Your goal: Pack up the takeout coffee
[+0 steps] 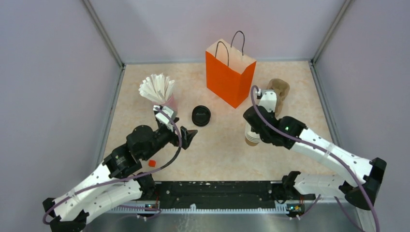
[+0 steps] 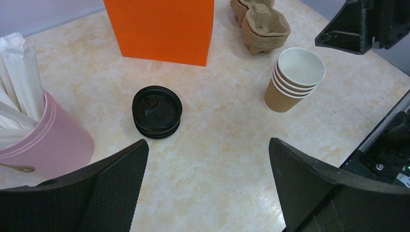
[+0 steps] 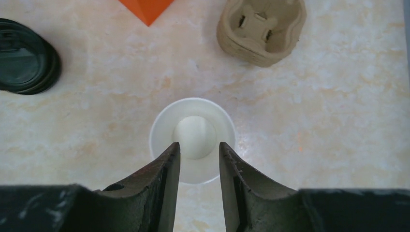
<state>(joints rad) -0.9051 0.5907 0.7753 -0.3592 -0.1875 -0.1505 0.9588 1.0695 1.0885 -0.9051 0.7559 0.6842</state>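
Black, textured fingers [image 2: 121,183] of your left gripper [image 2: 208,145] stand wide apart with nothing between them, held over bare marbled surface [image 2: 232,121]. Just beyond its fingertips sits a short stack of black lids [image 2: 157,110]. To its left you see a pink holder [image 2: 58,140] filled with white paper-wrapped sticks [image 2: 19,72]. Farther back stands the orange bag [image 2: 159,29], upright on the surface.

Your right gripper [image 3: 198,145] points down at a slant over the stack of 4 lidless brown cups [image 3: 193,111]. Its fingers are only narrowly parted and hold nothing. You can see the white inside of the top cup through the gap. The left wrist view shows this gripper above the cups and apart from them. Beyond the cups lies a stack of moulded pulp carriers [image 3: 261,29], and the bag's corner shows to the left of that.

You cannot see the takeout coffee as a lidded cup in any view: the cups and the lids sit well apart, with the bag standing behind the space between them. A small red piece [image 1: 152,163] lies on the surface by your left arm.
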